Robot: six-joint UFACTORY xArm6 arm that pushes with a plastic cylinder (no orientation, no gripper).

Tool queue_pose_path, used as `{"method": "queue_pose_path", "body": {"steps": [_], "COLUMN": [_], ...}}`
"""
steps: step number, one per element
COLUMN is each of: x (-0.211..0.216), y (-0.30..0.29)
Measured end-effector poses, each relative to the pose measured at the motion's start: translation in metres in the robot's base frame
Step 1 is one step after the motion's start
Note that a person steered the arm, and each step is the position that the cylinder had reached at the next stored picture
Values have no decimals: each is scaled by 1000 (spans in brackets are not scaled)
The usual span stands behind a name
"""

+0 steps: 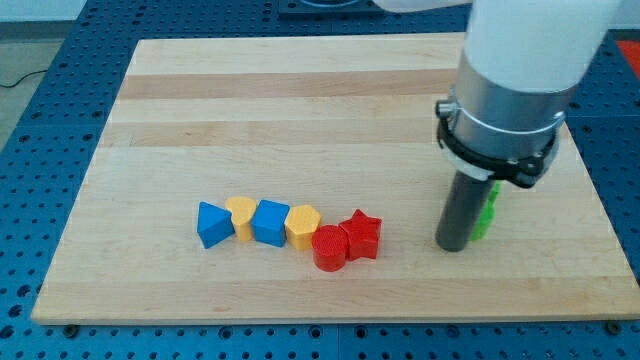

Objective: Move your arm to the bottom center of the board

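Observation:
My tip (453,245) rests on the wooden board (300,110) toward the view's lower right. A green block (486,215) stands right behind the rod, mostly hidden by it. To the tip's left runs a row of blocks: a red star (362,233), a red cylinder (329,248), a yellow hexagon (303,225), a blue cube (270,222), a yellow heart-like block (240,214) and a blue triangular block (213,224). The red star lies about 70 px left of the tip.
The arm's white and grey body (510,90) hangs over the board's right side. A blue perforated table (40,150) surrounds the board.

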State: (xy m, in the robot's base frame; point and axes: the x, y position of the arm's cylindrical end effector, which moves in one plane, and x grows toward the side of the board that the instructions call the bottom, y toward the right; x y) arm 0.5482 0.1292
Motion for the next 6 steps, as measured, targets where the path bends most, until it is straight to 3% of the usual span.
{"method": "queue_pose_path", "body": {"steps": [2, 4, 6], "x": [-2, 23, 57], "y": [30, 20, -68]}}
